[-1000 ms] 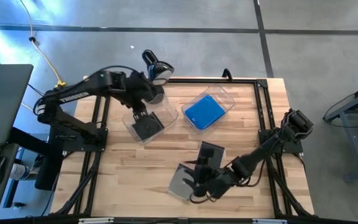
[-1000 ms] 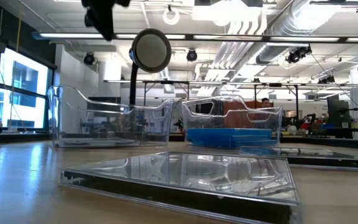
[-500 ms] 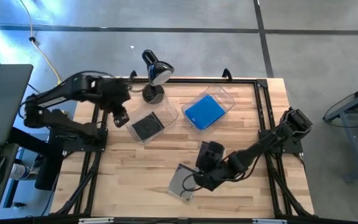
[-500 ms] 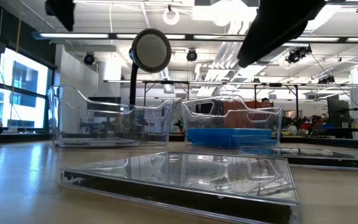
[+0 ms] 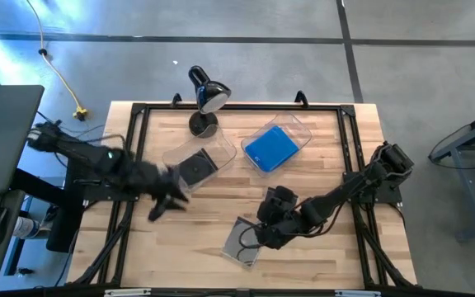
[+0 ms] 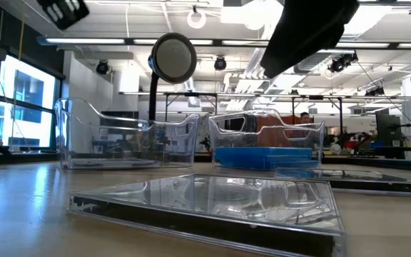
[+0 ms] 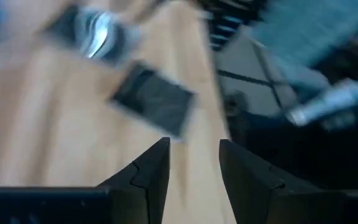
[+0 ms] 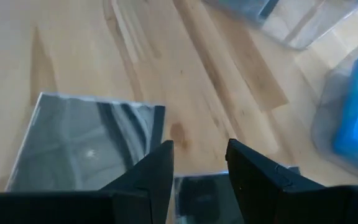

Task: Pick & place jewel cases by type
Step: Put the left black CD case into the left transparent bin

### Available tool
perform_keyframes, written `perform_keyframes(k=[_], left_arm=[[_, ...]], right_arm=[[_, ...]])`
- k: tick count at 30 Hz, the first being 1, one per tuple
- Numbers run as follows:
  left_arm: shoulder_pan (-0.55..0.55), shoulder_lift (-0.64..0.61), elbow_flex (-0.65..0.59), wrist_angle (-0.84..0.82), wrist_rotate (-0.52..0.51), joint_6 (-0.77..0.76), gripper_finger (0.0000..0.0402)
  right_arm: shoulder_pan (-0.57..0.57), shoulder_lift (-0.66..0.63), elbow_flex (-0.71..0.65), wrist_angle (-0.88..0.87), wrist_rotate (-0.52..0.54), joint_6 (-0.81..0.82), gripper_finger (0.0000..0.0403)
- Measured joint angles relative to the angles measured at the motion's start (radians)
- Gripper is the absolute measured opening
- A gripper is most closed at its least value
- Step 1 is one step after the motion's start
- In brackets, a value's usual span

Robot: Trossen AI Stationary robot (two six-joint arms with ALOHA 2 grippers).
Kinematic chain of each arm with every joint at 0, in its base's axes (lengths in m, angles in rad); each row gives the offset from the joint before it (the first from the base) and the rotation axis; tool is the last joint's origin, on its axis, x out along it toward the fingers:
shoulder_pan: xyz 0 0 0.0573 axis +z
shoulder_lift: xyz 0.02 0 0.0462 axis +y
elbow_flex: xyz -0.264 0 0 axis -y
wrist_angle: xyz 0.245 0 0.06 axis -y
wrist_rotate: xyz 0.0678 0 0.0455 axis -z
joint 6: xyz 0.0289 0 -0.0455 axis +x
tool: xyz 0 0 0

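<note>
While both arms hang over the wooden tabletop (image 5: 320, 148), neither claw has hold of anything. Left claw (image 5: 165, 206) sits left of frame centre in the high view, blurred, just below the left bin (image 5: 225, 150); in its own wrist view the two fingers (image 7: 151, 171) stand a narrow gap apart with nothing between them. Right claw (image 5: 266, 235) is lower centre in the high view, above the two loose cases; its fingers (image 8: 157, 168) are likewise slightly parted and empty.

Case positions:
- Blue cases (image 5: 270, 148): stacked in the right bin (image 5: 302, 125), upper centre of the high view; in the low view they show as a blue layer at the bin's bottom.
- Dark case (image 5: 193, 168): lying in the left bin.
- Clear grey case (image 5: 239, 243): flat on the tabletop, lower centre, partly under the right arm; it fills the low view's foreground (image 6: 212, 200).
- Another dark case (image 5: 280, 198): flat on the tabletop just above the right claw.

Desk lamp (image 5: 207, 95) stands at the upper edge, beside the left bin.
</note>
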Motion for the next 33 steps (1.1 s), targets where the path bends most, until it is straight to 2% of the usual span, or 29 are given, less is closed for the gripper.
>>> perform_keyframes(k=[2,8,13,18,22,28,33], left_arm=[[-0.08,0.044,-0.024,0.083,-0.04,0.051,0.0137],[-0.26,0.235,-0.042,0.121,-0.322,0.105,0.0137],[-0.305,0.465,-0.042,0.281,-0.403,0.1,0.0137],[-0.306,0.668,-0.041,0.607,-0.422,0.113,0.0137],[-0.306,0.783,-0.039,0.779,-0.445,0.136,0.0137],[-0.306,0.903,-0.022,0.825,-0.457,0.152,0.0137],[-0.306,0.977,0.019,0.837,-0.418,0.185,0.0137]], right_arm=[[-0.021,0.008,0.0,0.021,-0.068,0.0,0.014],[-0.099,0.06,-0.044,0.22,-0.32,-0.035,0.014],[-0.168,0.081,-0.094,0.277,-0.412,-0.075,0.014],[-0.234,0.081,-0.097,0.283,-0.545,-0.117,0.014],[-0.271,0.101,-0.097,0.294,-0.63,-0.141,0.014],[-0.299,0.174,-0.097,0.322,-0.741,-0.139,0.014],[-0.307,0.195,-0.097,0.362,-0.751,-0.143,0.014]])
